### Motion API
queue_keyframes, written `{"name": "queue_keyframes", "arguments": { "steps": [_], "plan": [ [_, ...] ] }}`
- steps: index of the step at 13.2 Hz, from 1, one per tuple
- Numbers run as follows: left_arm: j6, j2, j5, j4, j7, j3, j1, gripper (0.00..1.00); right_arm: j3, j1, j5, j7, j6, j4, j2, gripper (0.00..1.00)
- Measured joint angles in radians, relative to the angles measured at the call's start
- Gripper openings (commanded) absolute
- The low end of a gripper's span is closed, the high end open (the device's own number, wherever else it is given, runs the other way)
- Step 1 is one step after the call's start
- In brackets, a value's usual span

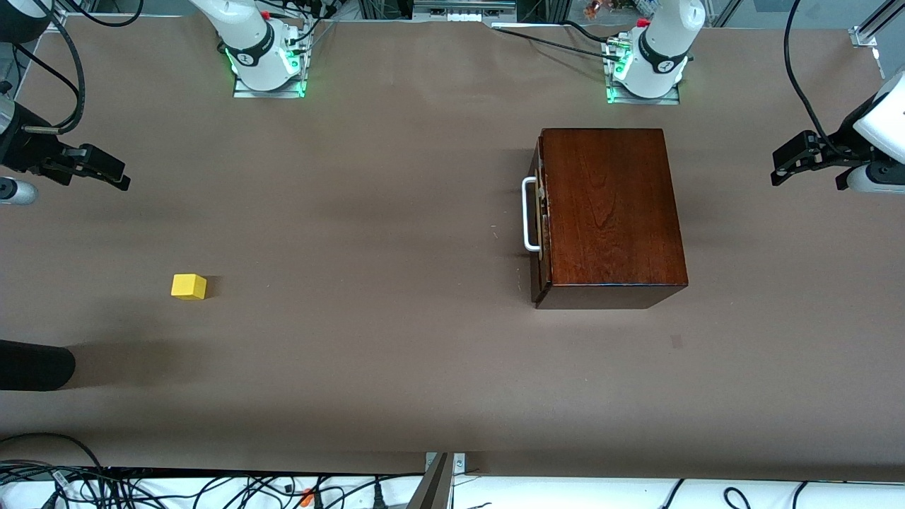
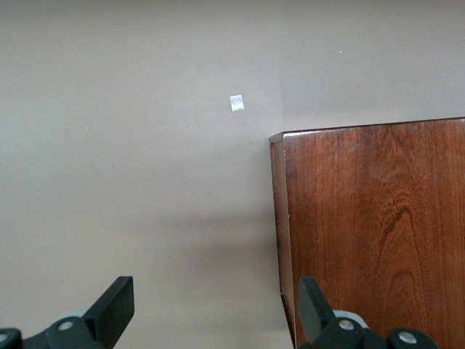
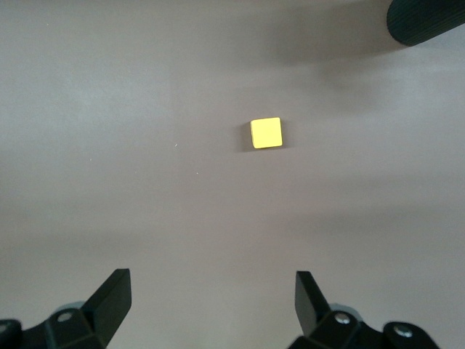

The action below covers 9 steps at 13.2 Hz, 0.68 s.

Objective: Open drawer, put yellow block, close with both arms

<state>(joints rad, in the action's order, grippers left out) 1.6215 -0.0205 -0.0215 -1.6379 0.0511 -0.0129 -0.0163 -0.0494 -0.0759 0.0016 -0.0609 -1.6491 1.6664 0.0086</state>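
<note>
The dark reddish-brown wooden box (image 1: 608, 212) stands toward the left arm's end of the table. Its drawer looks shut, and the white handle (image 1: 529, 214) faces the right arm's end. The yellow block (image 1: 189, 286) lies on the table toward the right arm's end, nearer the front camera than the box. My right gripper (image 1: 119, 177) is open and empty, up in the air at its end of the table; the block (image 3: 266, 133) shows ahead of it (image 3: 213, 302). My left gripper (image 1: 779, 167) is open and empty, held above the table beside the box (image 2: 378, 225); it (image 2: 214, 305) holds nothing.
A black rounded object (image 1: 35, 364) juts in at the right arm's end, nearer the front camera than the block; it also shows in the right wrist view (image 3: 429, 18). A small pale mark (image 2: 236, 103) lies on the brown table near the box. Cables run along the table edges.
</note>
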Motion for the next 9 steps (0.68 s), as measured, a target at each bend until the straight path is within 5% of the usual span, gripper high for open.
{"name": "queue_keyframes", "arguments": {
  "steps": [9],
  "plan": [
    [-0.011, 0.000, 0.000, 0.001, 0.000, 0.001, -0.001, 1.00, 0.000, 0.000, 0.000, 0.000, 0.000, 0.000, 0.000, 1.00]
  ]
}}
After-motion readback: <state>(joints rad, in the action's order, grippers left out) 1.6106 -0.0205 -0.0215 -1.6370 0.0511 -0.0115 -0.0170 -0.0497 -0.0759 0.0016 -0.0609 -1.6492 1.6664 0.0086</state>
